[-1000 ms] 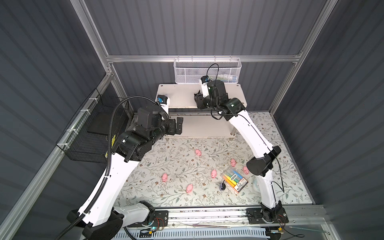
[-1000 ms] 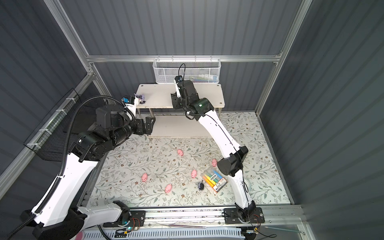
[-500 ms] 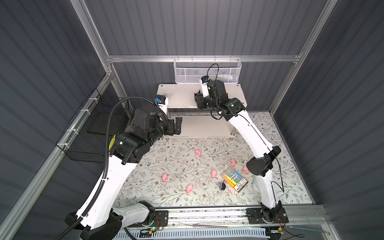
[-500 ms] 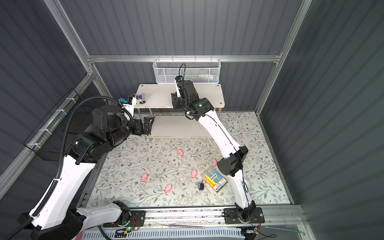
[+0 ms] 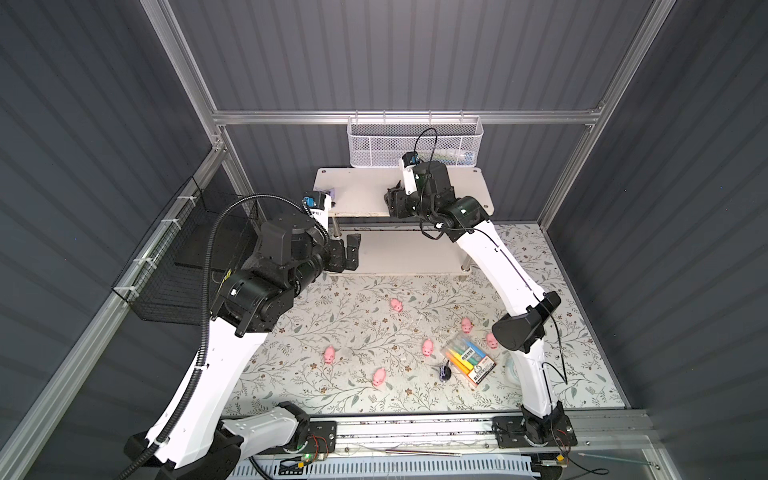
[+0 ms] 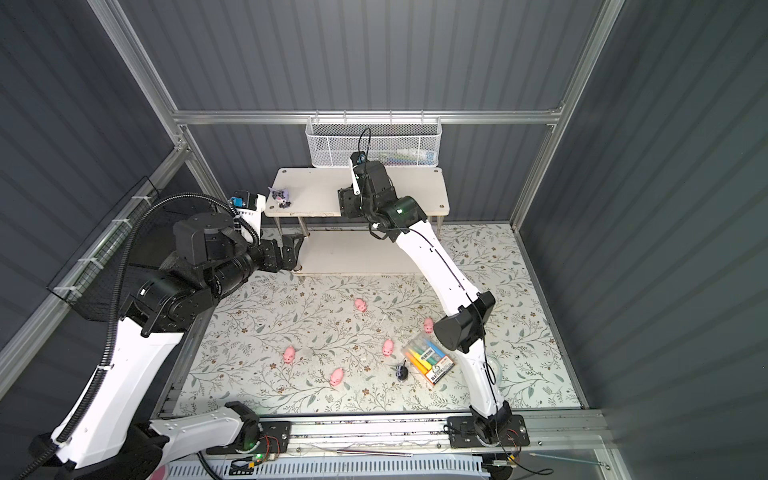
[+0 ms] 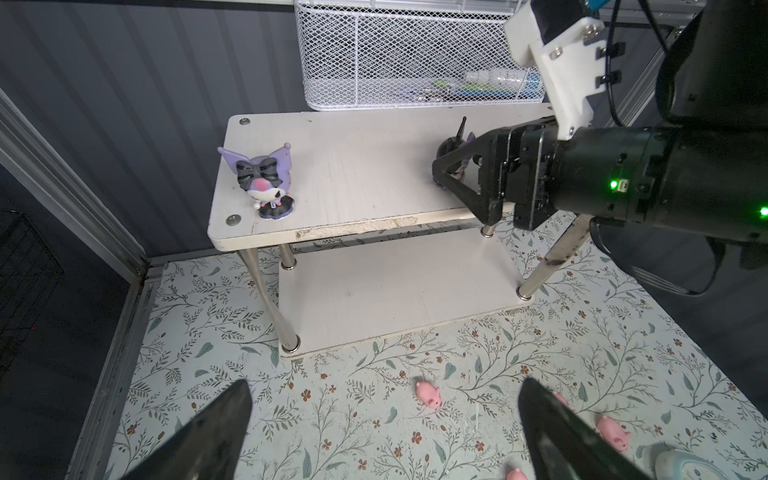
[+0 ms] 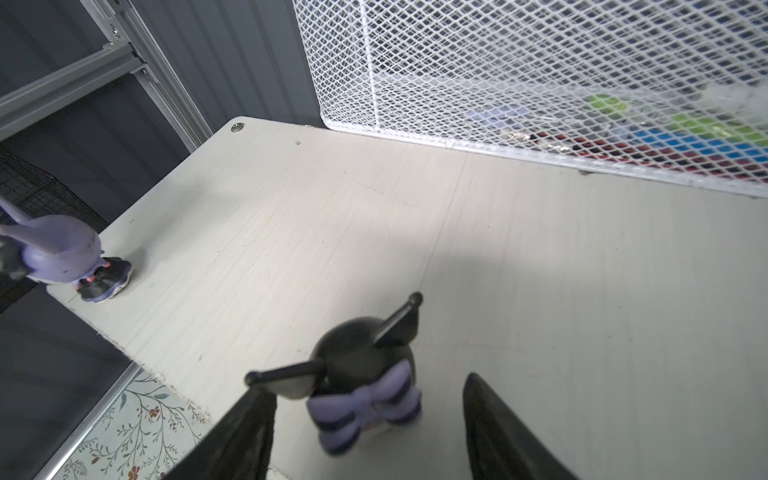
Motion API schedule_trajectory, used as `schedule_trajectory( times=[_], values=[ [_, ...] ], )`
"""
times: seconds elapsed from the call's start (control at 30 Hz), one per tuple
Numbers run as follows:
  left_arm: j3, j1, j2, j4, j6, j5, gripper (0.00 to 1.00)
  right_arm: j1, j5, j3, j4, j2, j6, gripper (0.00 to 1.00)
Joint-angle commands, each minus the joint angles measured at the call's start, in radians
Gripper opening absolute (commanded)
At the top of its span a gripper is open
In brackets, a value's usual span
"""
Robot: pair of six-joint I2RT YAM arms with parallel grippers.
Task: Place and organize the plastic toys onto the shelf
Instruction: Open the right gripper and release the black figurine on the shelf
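Since a second ago the left arm has drawn back a little toward 8 o'clock, and the right gripper's jaws have widened. At the left end of the shelf, the left gripper hangs with its jaws spread wide and empty. A purple figurine stands upright at the top board's 8 o'clock corner. It is plain in one top view and in both wrist views, but in a top view the left wrist camera hides nearly all of it. Near the board's 6 o'clock edge, the right gripper has its jaws released around a black-eared figurine that stands on the board. Only the right wrist view shows the clear gap on one side. One ear lies close to the opposite finger, and contact cannot be told. From above the gripper covers this toy. On the floral mat, pink pigs are scattered from 8 o'clock round to 3 o'clock. Six show in a top view, while the right arm's elbow hides the sixth pig from the neighbouring eye. A dark third figurine lies at 5 o'clock, just beside the marker pack. The pale-blue round object shows best in the left wrist view.
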Motion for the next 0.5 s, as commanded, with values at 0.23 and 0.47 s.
schedule_trajectory(
  times=[0.23,0.47],
  values=[
    [0.000,0.006,-0.025,0.000,0.005,-0.004,1.00,0.003,-0.039,-0.081,0.037,-0.124,0.011,0.78],
    [0.008,0.006,-0.033,-0.006,-0.016,0.016,1.00,0.004,-0.071,-0.183,0.056,-0.237,0.036,0.76]
  ],
)
